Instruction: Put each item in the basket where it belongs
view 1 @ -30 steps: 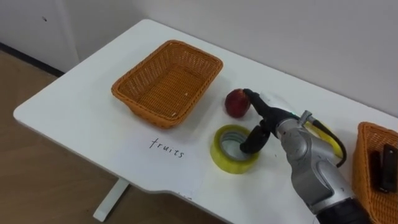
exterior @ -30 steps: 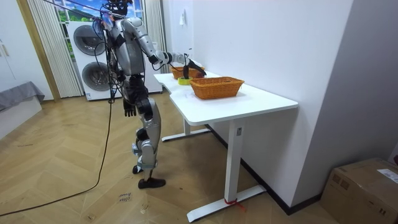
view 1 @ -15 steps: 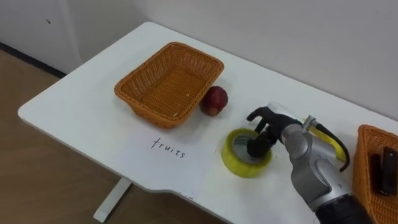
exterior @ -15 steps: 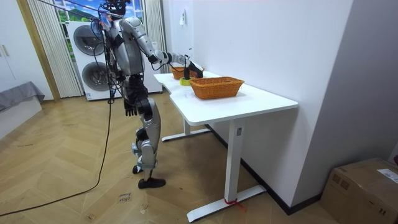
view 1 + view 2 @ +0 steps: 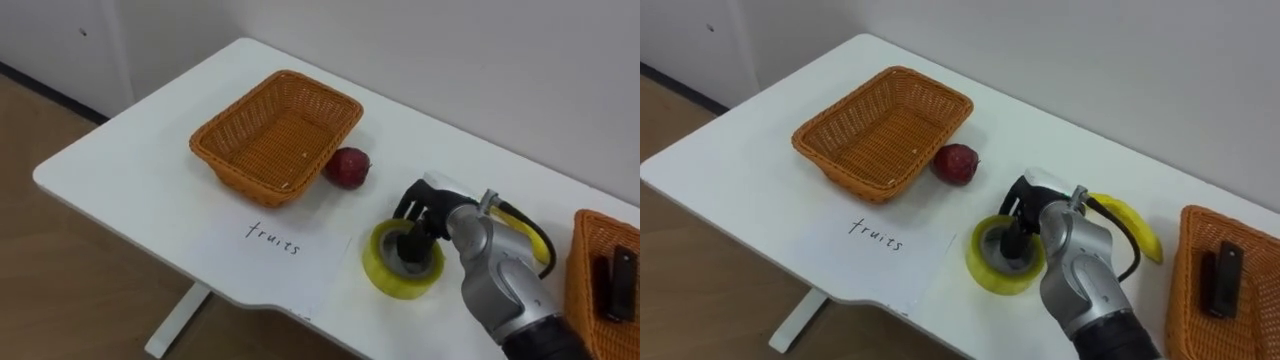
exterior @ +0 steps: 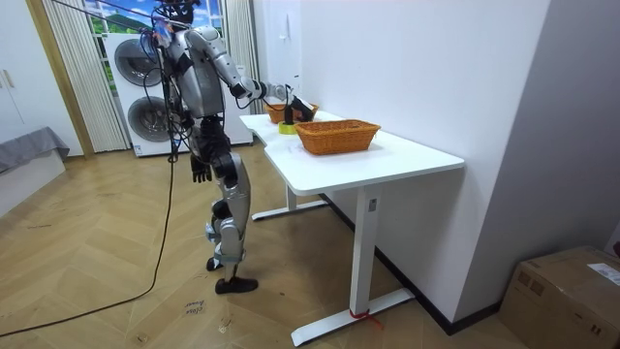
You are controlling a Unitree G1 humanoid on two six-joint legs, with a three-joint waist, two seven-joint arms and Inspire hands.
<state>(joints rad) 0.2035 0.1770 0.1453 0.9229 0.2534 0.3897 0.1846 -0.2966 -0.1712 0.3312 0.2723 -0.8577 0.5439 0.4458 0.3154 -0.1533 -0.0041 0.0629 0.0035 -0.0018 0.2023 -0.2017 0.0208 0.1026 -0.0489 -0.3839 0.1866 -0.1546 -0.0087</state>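
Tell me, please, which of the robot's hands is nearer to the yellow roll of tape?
Right. The right hand sits on the yellow roll of tape, fingers hooked into its hole; the left hand hangs by the robot's hip, away from the white table.

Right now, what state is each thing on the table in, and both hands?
fruit basket: empty.
red fruit: on the table, right beside the fruit basket.
tape roll: lying flat on the table.
right hand: over the tape roll, reaching into its hole.
banana: lying on the table.
right-side basket: holds a dark object.
left hand: hanging by the hip.
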